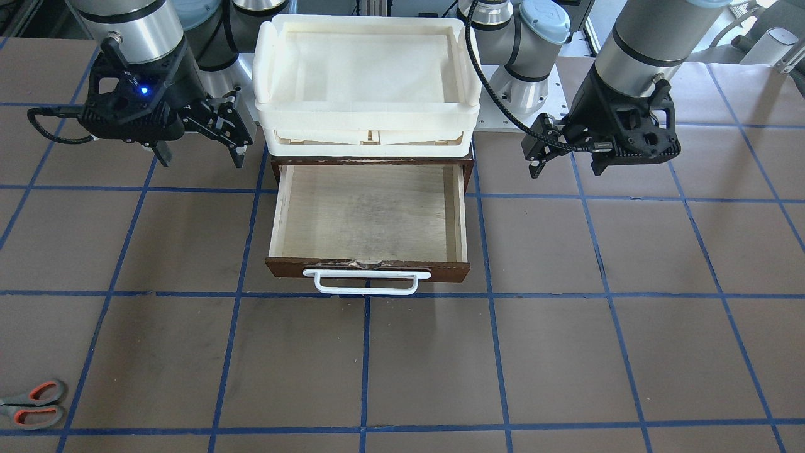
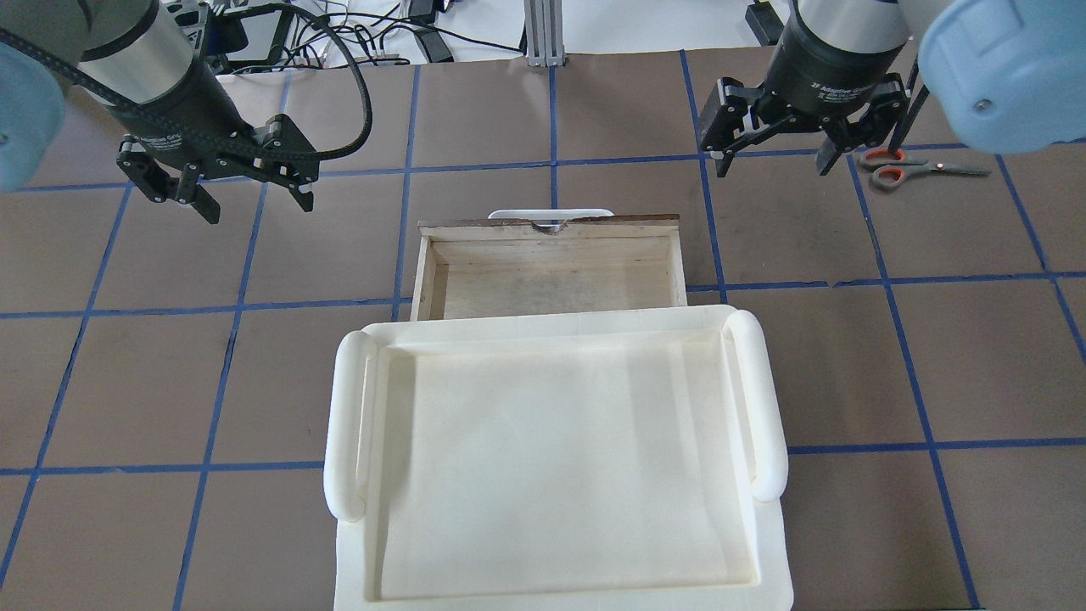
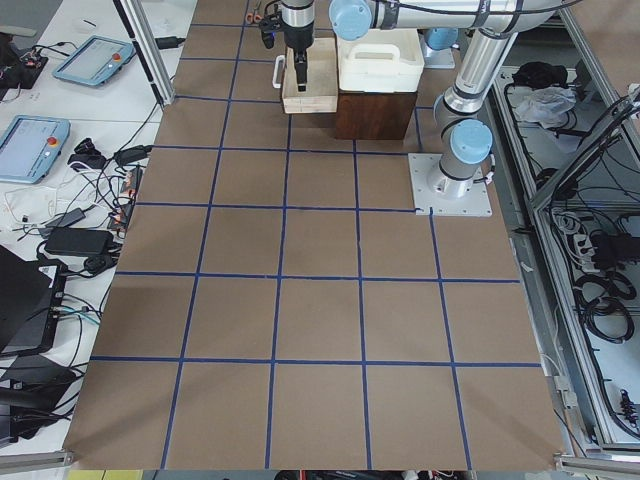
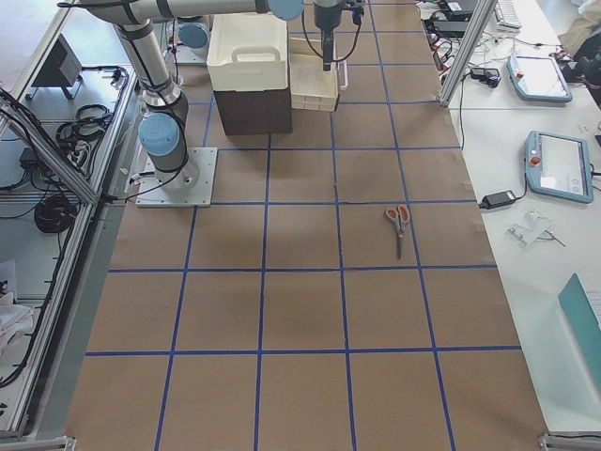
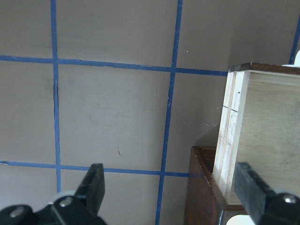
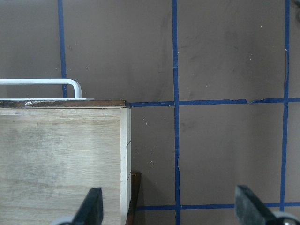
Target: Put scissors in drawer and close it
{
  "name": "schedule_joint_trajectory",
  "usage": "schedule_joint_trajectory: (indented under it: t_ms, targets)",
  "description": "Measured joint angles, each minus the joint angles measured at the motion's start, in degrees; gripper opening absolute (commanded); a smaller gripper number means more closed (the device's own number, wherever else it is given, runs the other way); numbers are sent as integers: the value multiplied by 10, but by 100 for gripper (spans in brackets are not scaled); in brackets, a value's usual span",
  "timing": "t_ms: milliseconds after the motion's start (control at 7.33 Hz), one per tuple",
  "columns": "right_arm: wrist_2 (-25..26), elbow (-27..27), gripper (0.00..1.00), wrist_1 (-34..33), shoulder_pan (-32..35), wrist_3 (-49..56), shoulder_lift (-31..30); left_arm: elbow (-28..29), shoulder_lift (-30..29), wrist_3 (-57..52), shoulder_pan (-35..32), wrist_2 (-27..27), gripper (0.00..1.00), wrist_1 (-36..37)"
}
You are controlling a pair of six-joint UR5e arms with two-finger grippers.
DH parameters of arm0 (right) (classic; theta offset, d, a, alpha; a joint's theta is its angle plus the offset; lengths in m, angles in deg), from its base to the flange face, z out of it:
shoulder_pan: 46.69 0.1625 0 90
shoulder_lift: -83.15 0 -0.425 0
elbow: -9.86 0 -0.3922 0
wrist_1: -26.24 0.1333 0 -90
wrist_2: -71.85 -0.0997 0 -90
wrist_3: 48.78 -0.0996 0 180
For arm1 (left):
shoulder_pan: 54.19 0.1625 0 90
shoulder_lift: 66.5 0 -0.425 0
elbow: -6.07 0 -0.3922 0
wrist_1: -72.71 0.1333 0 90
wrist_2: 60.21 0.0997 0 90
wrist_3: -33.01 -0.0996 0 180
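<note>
The scissors [image 1: 34, 402] lie flat on the table, far from the drawer on my right side. They also show in the overhead view [image 2: 908, 165] and the right side view [image 4: 398, 221]. The drawer [image 1: 368, 269] is pulled open, its pale plywood inside bare, its white handle [image 1: 366, 281] facing away from me. My right gripper [image 1: 201, 160] hovers open and empty beside the drawer's right side [image 2: 772, 170] [image 6: 171, 206]. My left gripper [image 1: 565, 168] hovers open and empty beside the drawer's left side [image 2: 258, 210] [image 5: 173, 197].
Stacked white plastic trays [image 1: 368, 116] sit on top of the dark brown cabinet [image 4: 254, 111] that holds the drawer. The brown table [image 1: 566, 352] is marked with blue tape lines. Tablets and cables lie beyond the table's far edge [image 4: 554, 169].
</note>
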Motion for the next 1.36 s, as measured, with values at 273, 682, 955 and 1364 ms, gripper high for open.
schedule_joint_trajectory:
  t_ms: [273,682,955,1364]
  targets:
    - [0,0,100,1,0,1,0,-3,1,0,0,1,100,1]
    - [1,1,100,4,0,1,2,-6,2,1,0,2,100,1]
    - [1,1,100,2,0,1,7,-7,2,1,0,2,100,1]
    - [1,1,100,2,0,1,8,-7,2,0,0,6,100,3]
